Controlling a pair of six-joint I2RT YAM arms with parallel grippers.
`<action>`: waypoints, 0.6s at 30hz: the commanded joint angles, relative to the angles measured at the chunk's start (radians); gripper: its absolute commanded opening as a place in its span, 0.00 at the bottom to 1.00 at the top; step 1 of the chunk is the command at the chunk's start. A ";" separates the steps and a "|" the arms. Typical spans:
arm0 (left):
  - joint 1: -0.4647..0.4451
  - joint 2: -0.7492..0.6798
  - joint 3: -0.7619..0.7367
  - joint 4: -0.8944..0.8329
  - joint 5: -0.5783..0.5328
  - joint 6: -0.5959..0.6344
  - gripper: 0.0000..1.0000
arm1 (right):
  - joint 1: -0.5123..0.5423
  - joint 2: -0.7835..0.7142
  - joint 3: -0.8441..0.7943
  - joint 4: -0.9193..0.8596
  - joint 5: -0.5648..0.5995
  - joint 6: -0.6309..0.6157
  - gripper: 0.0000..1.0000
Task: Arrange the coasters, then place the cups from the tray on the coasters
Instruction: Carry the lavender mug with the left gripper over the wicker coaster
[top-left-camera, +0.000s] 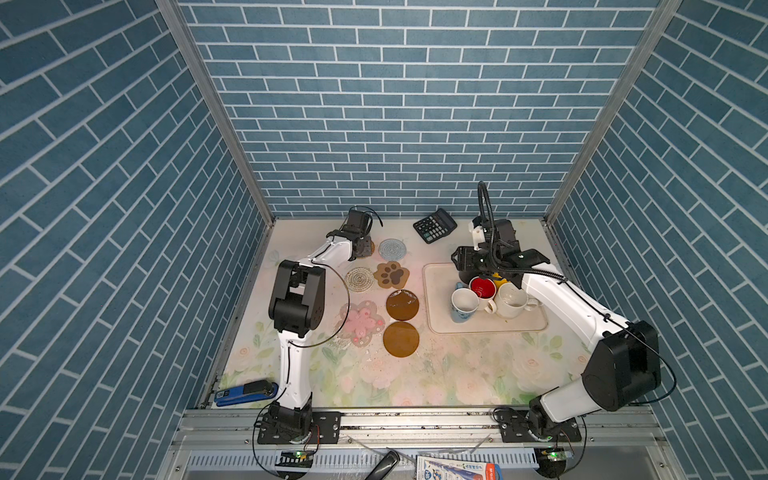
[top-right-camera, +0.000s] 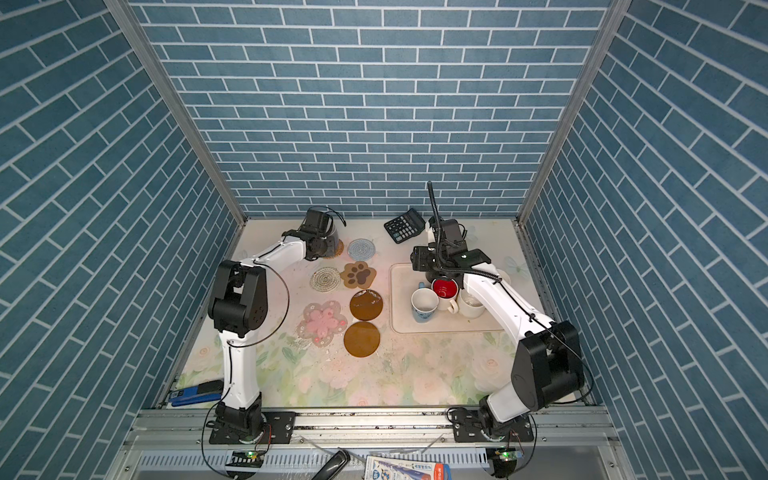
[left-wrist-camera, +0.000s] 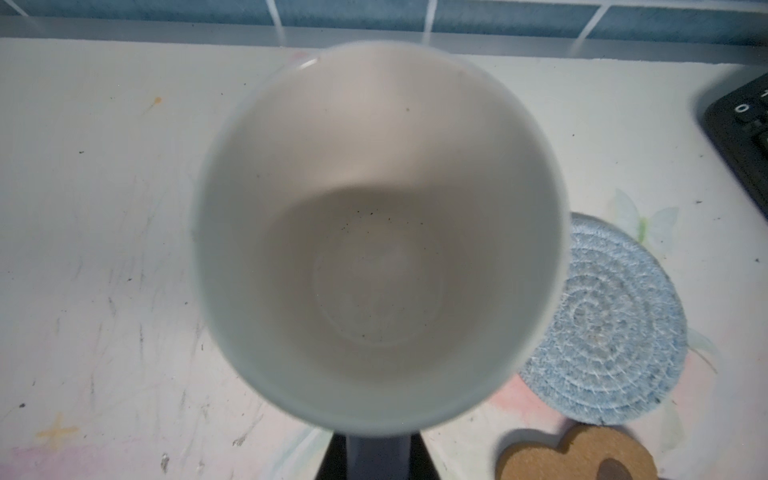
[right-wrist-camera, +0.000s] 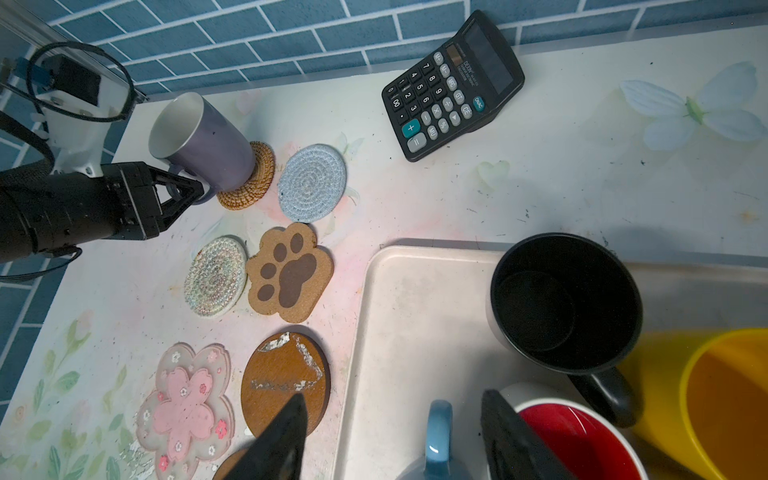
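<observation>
A lavender cup (right-wrist-camera: 203, 141) stands with its base on the woven tan coaster (right-wrist-camera: 257, 178) at the far left. My left gripper (right-wrist-camera: 183, 191) is shut on the cup's handle, and the left wrist view looks straight down into its pale inside (left-wrist-camera: 378, 232). The other coasters lie in two columns: blue-grey (top-left-camera: 392, 249), paw-shaped (top-left-camera: 391, 275), lacy (top-left-camera: 359, 279), flowery (top-left-camera: 361, 322) and two amber discs (top-left-camera: 402, 304). On the tray (top-left-camera: 440, 320) stand black (right-wrist-camera: 565, 299), red-inside (top-left-camera: 483, 287), pale blue (top-left-camera: 463, 305), yellow (right-wrist-camera: 727, 399) and cream (top-left-camera: 513, 301) cups. My right gripper (right-wrist-camera: 395, 440) hangs open above the tray's back left.
A black calculator (top-left-camera: 434, 225) lies at the back between the coasters and the tray. A blue stapler (top-left-camera: 245, 392) sits at the front left corner. Brick-patterned walls close in the table on three sides.
</observation>
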 joint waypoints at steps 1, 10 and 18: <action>0.007 0.006 0.040 0.061 -0.004 -0.006 0.00 | -0.006 -0.003 0.031 -0.012 0.002 -0.011 0.67; 0.006 0.034 0.027 0.048 0.027 -0.030 0.02 | -0.010 -0.010 0.025 -0.012 0.007 -0.012 0.67; 0.004 0.007 -0.021 0.034 0.020 -0.042 0.43 | -0.029 -0.015 0.037 -0.011 0.005 0.001 0.67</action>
